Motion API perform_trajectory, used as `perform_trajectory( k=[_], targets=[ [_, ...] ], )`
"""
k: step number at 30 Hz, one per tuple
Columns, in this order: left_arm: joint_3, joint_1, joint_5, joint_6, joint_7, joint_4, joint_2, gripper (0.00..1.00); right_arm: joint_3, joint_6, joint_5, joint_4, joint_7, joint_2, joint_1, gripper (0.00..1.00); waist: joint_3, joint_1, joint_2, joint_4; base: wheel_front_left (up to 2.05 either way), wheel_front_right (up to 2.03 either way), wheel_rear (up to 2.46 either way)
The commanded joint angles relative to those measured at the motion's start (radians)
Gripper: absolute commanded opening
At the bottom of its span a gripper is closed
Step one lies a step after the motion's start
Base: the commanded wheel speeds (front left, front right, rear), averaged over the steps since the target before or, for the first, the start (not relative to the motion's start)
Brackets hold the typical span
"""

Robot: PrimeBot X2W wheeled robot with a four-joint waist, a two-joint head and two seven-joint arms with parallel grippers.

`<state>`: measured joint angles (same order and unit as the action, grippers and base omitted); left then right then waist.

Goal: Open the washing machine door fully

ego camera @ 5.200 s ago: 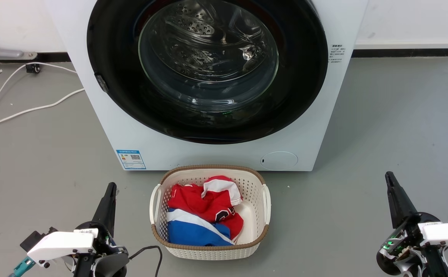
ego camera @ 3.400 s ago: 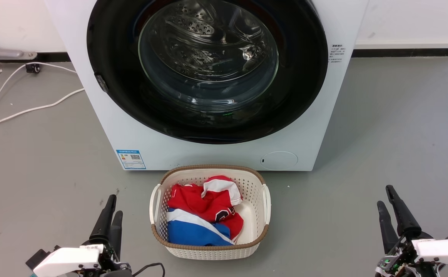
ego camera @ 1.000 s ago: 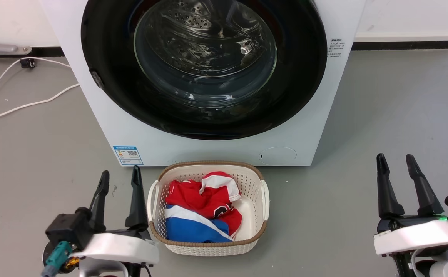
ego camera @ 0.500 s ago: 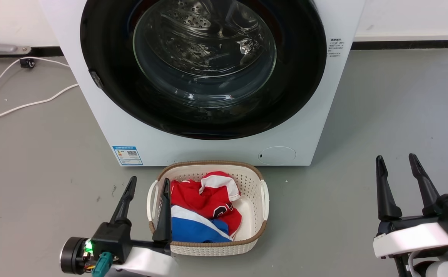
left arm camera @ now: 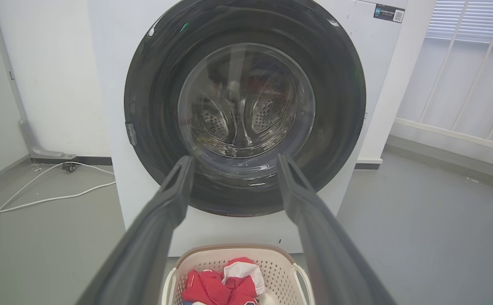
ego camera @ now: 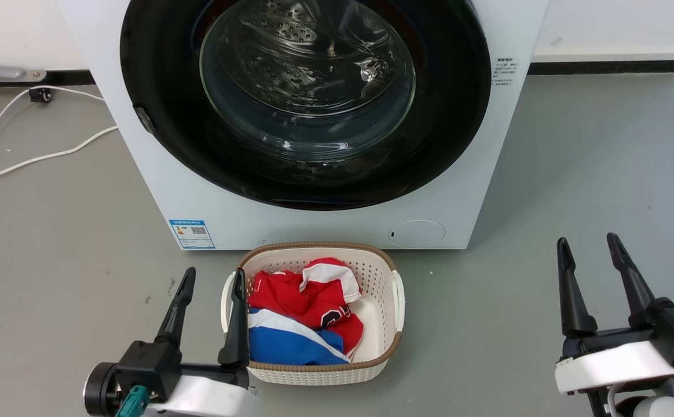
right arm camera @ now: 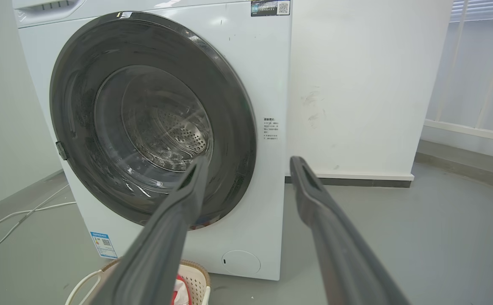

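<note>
The washing machine door is a large glossy black ring around a bulging clear glass bowl, lying flush against the white machine front. It also faces the left wrist camera and sits at the left of the right wrist view. A small latch marks its left rim. My left gripper stands open at the lower left, its right finger over the basket's left rim, well short of the door. At the lower right my right gripper is open above bare floor, far from the door.
A cream laundry basket with red, white and blue clothes sits on the grey floor right below the door. White cables trail across the floor at the left. A white wall with a dark baseboard runs behind the machine.
Both grippers went from shut to open and rose higher in the head view. Over the last half second the left gripper slid slightly left; the door has stayed shut.
</note>
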<state>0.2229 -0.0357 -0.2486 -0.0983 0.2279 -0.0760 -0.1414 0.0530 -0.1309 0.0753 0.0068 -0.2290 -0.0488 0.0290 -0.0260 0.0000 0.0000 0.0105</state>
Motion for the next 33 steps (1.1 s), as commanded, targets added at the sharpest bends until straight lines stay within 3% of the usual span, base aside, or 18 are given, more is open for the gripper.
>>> perform_trajectory(
  k=[1,6,12,22,33],
  targets=[
    [-0.016,-0.009,0.019,0.016,0.009,-0.004,0.010,1.00,-0.005,0.000,-0.003,0.000,-0.007,-0.002,-0.009,1.00,0.000,0.0000,0.0000,0.000,0.00,0.00,0.00],
    [-0.071,-0.028,0.074,0.092,0.018,0.017,0.045,1.00,-0.009,0.000,0.000,0.015,-0.016,-0.002,-0.010,1.00,0.001,0.0000,0.0000,-0.001,0.00,0.00,0.00],
    [-0.097,-0.042,0.140,0.142,0.028,0.042,0.069,1.00,-0.001,0.000,0.056,0.041,-0.029,-0.002,-0.014,1.00,0.003,0.0000,0.0000,0.000,0.00,0.00,0.00],
    [-0.121,-0.045,0.186,0.187,0.038,0.062,0.086,1.00,-0.001,0.000,0.083,0.065,-0.037,-0.002,-0.007,1.00,-0.003,0.0000,0.0000,0.001,0.00,0.00,0.00],
    [-0.133,-0.040,0.187,0.200,0.038,0.069,0.091,1.00,-0.003,0.000,0.087,0.070,-0.036,-0.002,-0.002,1.00,-0.007,0.0000,0.0000,-0.001,0.00,0.00,0.00]
  ],
)
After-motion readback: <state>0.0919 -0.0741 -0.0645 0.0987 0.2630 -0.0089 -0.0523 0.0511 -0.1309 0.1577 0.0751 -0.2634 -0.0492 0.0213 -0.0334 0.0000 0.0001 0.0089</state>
